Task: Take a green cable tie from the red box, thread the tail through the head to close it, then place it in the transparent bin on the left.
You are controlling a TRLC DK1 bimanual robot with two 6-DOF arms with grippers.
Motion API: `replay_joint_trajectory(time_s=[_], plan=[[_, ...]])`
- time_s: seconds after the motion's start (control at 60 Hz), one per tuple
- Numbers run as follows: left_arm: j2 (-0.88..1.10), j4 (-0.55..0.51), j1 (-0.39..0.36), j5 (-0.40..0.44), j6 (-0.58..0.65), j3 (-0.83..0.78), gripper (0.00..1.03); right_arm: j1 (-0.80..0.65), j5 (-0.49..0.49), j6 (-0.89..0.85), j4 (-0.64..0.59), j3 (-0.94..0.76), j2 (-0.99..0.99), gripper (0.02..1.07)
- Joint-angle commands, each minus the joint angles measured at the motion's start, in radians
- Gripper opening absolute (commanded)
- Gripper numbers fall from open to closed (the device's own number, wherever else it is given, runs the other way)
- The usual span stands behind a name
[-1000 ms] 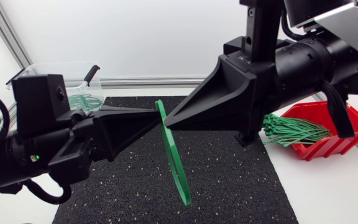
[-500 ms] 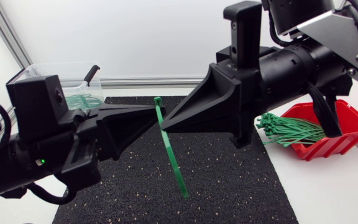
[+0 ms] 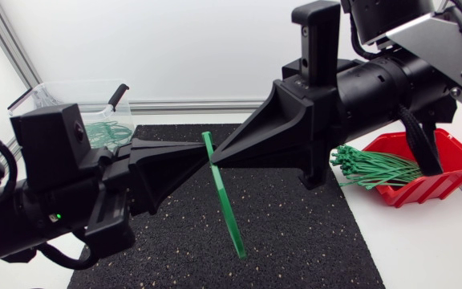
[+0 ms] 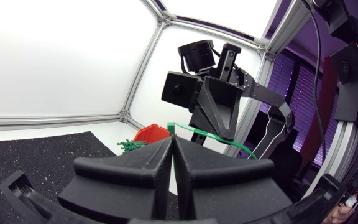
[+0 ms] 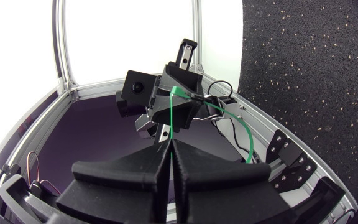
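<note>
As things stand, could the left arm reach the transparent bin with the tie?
Probably not yet: the right pincer also seems clamped on the green cable tie beside the left pincer. Otherwise the transparent bin sits open-topped close by the left arm, with nothing between.

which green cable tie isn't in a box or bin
The cable tie pinched between the left gripper and right gripper, above the mat; the others lie in the red box or clear bin.

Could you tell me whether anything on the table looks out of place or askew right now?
The bundle of green ties sticks out sideways past the red box's rim toward the mat, rather than lying inside. Nothing looks spilled or damaged; the held cable tie looks intact.
</note>
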Motion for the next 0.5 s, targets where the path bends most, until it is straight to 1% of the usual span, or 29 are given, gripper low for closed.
replay_joint_trajectory(time_s=[0.0,0.1,0.233,0.3,0.367,0.483], plan=[[-0.02,0.017,0.018,-0.005,-0.051,-0.016,0.04,-0.006,0.002,0.028,0.002,-0.018,-0.013,0.08],[-0.028,0.018,0.037,-0.005,-0.089,-0.009,0.04,-0.005,0.003,0.029,-0.008,0.004,-0.02,0.08],[-0.046,0.012,0.03,-0.006,-0.114,0.007,0.04,0.011,0.009,0.031,-0.027,0.028,-0.042,0.08],[-0.049,0.006,0.009,-0.01,-0.115,0.01,0.04,0.02,0.016,0.031,-0.033,0.027,-0.057,0.08],[-0.048,0.006,-0.019,-0.039,-0.112,0.01,0.04,0.02,0.022,0.031,-0.042,0.019,-0.08,0.08],[-0.046,0.006,-0.049,-0.052,-0.111,0.011,0.04,0.026,0.034,0.031,-0.059,0.001,-0.131,0.08]])
